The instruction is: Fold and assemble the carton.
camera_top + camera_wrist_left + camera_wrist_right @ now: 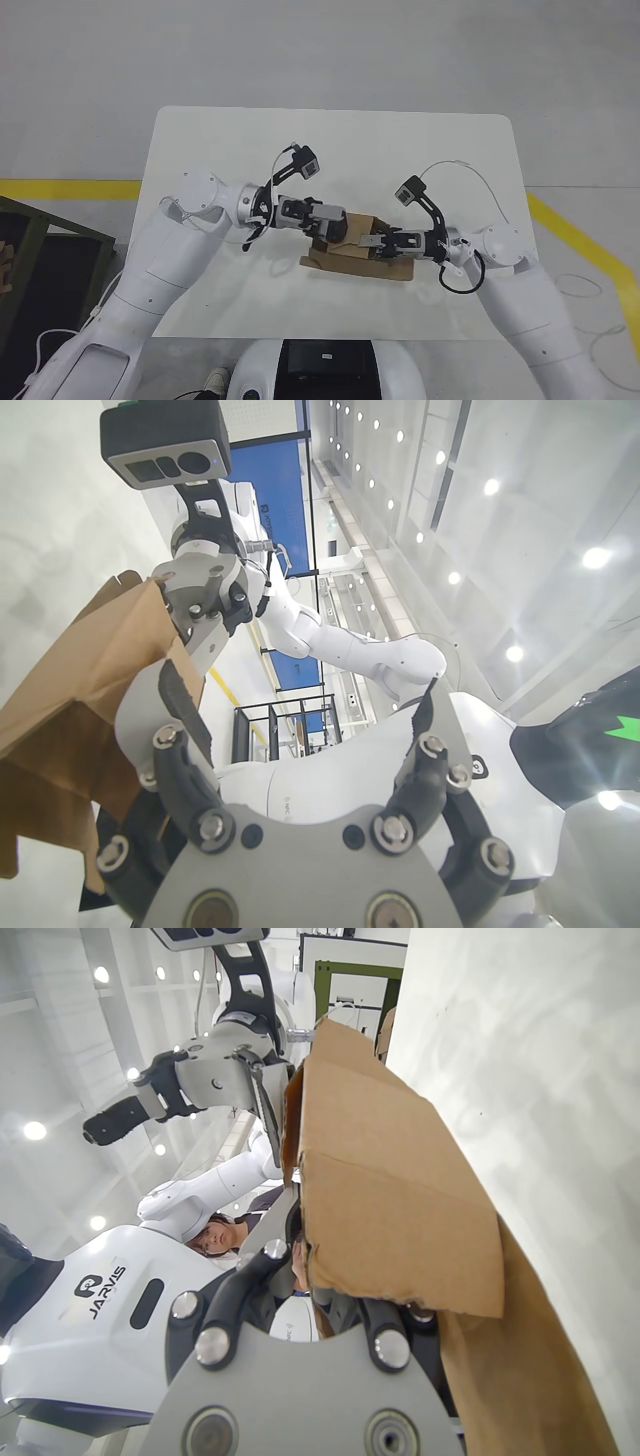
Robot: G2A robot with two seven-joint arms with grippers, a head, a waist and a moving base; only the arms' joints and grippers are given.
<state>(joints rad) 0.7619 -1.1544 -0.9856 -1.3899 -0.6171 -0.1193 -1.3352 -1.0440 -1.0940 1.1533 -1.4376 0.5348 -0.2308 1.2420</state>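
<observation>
Left pincer [300, 680] spread against the carton [390, 1178], right pincer [375, 243] pinching its other end

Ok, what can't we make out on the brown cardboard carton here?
Right wrist view: the brown cardboard carton covers the far side of the right gripper, so its grip is unclear.
Left wrist view: the picture edge cuts off part of the carton.
Top view: flap folds are too small, partly under the left gripper.
</observation>
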